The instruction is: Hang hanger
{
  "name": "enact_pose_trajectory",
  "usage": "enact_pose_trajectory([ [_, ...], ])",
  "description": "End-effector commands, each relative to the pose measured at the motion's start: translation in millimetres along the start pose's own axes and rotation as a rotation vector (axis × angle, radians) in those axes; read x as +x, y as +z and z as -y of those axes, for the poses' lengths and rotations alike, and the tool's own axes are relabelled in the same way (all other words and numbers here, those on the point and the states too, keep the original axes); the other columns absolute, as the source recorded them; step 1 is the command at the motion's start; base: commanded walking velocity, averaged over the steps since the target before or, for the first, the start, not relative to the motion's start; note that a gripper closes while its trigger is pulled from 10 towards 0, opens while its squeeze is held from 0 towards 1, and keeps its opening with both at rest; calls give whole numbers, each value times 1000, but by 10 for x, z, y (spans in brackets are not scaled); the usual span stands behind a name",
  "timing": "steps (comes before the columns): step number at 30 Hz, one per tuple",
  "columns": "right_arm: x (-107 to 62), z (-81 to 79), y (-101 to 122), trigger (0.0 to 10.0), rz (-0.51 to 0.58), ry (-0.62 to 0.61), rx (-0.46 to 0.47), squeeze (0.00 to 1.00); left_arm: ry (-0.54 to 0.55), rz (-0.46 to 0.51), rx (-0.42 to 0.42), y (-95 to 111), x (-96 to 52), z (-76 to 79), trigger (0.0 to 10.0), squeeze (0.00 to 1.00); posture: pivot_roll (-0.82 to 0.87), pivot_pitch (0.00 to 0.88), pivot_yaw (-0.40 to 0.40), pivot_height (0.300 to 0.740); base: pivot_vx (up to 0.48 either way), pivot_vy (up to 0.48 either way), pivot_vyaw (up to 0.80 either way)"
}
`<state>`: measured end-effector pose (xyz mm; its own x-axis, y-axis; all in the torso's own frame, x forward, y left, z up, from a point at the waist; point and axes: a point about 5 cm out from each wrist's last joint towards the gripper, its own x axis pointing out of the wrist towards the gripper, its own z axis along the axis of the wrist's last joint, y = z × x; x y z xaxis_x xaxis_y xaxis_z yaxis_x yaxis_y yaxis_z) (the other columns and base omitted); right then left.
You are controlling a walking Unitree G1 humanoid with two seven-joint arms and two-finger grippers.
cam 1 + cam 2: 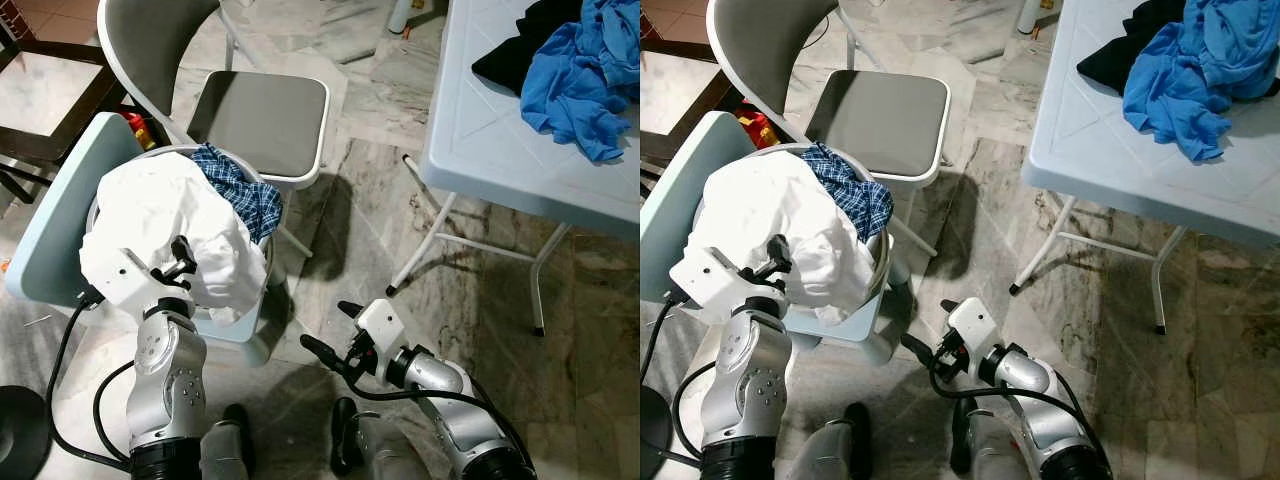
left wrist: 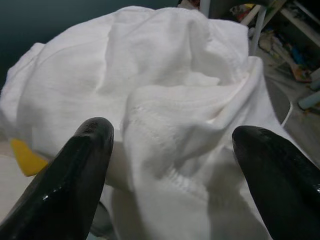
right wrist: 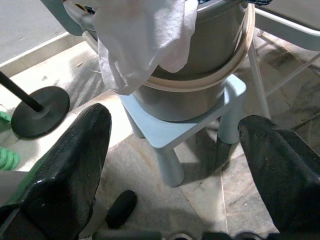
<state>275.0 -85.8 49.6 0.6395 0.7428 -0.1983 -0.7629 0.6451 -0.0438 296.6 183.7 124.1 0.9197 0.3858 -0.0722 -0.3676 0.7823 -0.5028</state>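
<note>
Both hands stand wide and empty, the left hand (image 1: 183,262) poised over the white cloth (image 1: 165,225) heaped in the basket (image 3: 200,65), the right hand (image 1: 328,328) low beside that basket, and no hanger can be made out.

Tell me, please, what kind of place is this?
Probably a home laundry corner: a tub piled with white cloth on a small stool, blue clothes on a folding table, marble floor.
</note>
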Motion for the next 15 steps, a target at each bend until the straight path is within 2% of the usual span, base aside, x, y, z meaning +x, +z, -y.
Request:
enact_pose_trajectory([
  [1,-47,-27,-102,10000,-28,-5,16,0,14,-17,-20,-50,-6,-42,2196,0,-48,306,-71,740,0,0,0],
  [2,-47,-27,-102,10000,-28,-5,16,0,14,-17,-20,-50,-6,-42,2196,0,-48,306,-71,740,0,0,0],
  [3,-49,-27,-104,10000,-29,-5,16,0,13,-13,-23,-40,2,-39,0,0,-49,306,-71,740,0,0,0],
  [15,-58,-30,-120,10000,-32,-10,19,0,24,-7,-42,-30,8,-52,0,0,-49,308,-67,740,0,0,0],
])
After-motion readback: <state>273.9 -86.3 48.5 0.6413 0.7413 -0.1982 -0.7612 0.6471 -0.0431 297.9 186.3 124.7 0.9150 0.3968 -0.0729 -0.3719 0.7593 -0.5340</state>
